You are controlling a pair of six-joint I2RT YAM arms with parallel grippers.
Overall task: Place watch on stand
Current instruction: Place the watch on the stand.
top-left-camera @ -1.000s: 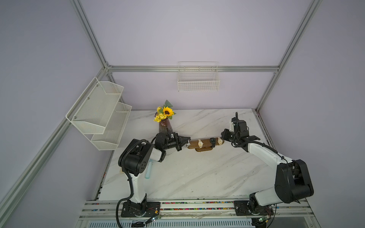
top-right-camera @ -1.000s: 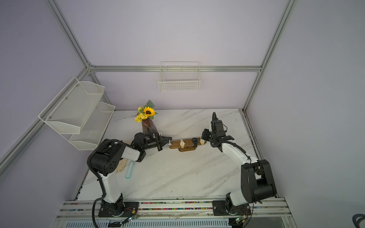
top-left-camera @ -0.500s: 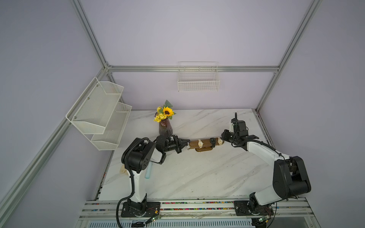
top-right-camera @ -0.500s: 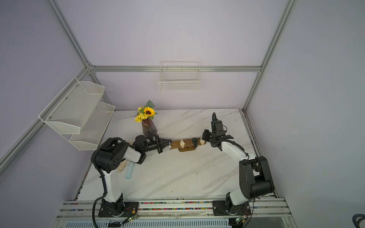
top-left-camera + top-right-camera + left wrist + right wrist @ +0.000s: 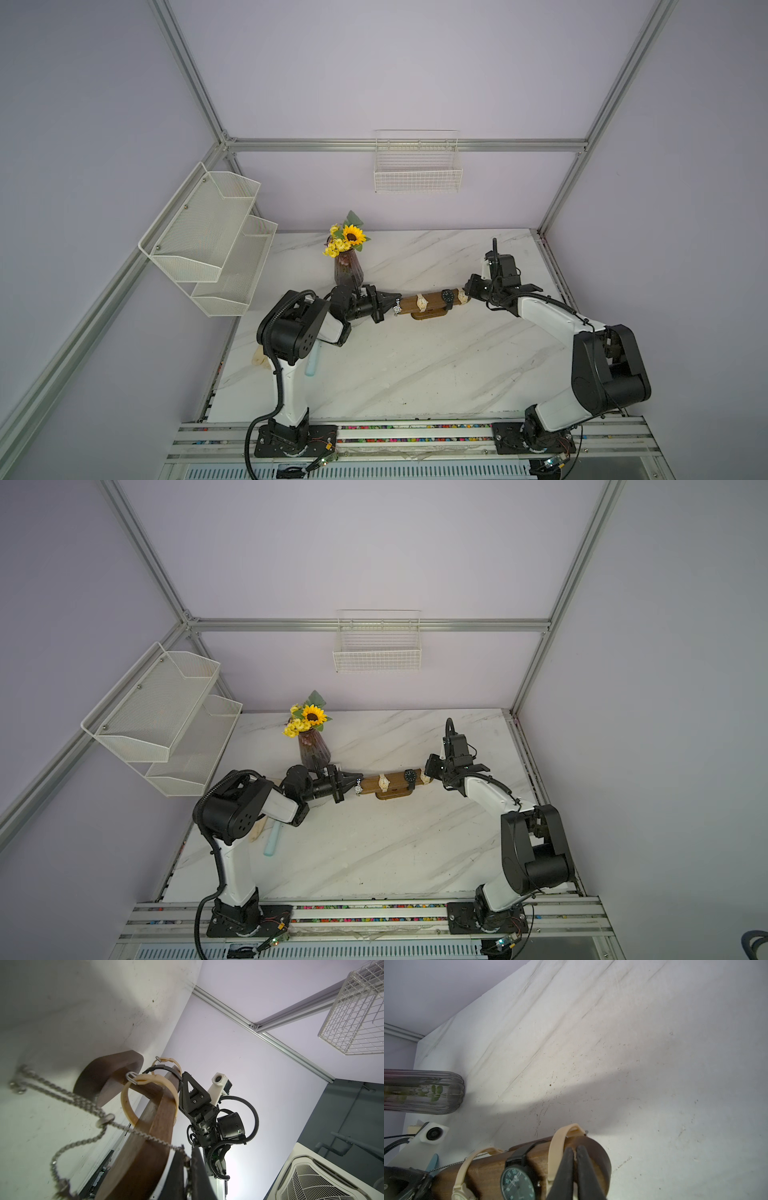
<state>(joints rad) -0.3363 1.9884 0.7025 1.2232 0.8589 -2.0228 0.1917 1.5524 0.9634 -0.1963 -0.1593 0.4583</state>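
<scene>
The dark brown stand [image 5: 434, 300] sits mid-table with two cream watches and a black watch [image 5: 517, 1183] strapped round its bar. My left gripper [image 5: 397, 300] is at the bar's left end, shut on a silver chain-strap watch [image 5: 87, 1103]. The chain hangs in a loose loop beside and across the bar end [image 5: 158, 1118]; I cannot tell whether it encircles the bar. My right gripper [image 5: 574, 1150] is at the bar's right end, shut with its fingertips pinching the strap of the rightmost cream watch [image 5: 555, 1147].
A dark glass vase of sunflowers [image 5: 348, 266] stands just behind the left gripper. A pale blue tube [image 5: 312, 363] and a pale wooden board [image 5: 259, 357] lie under the left arm. White mesh shelves [image 5: 216, 241] hang on the left wall and a wire basket [image 5: 417, 166] on the back wall.
Both arms' elbows have shifted slightly. Both grippers stay shut at the bar's two ends, and the silver watch hangs at the left end as before.
</scene>
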